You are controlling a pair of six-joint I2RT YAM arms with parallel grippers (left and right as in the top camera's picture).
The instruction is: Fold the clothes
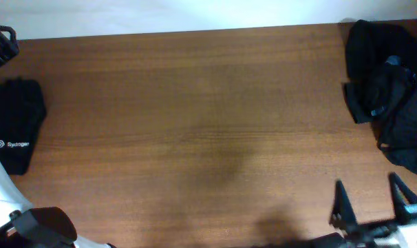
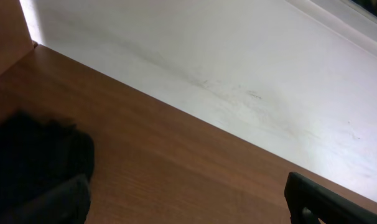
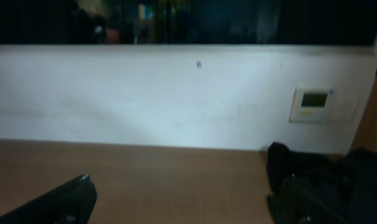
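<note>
The right hand [image 1: 369, 198] stands released, its two fingers spread wide with nothing between them, high over the near right part of the table [image 1: 195, 124]. Just beyond it, a crumpled heap of black clothes [image 1: 391, 89] runs along the table's right edge up to the far corner; the right wrist view shows that heap [image 3: 313, 168] ahead and to the right, below a white wall [image 3: 145, 99]. The left hand [image 2: 188, 210] is also released and empty, its fingers wide apart over bare wood. A folded black garment [image 1: 16, 124] with a small white logo facing up lies flat at the table's left edge, well apart from the heap.
</note>
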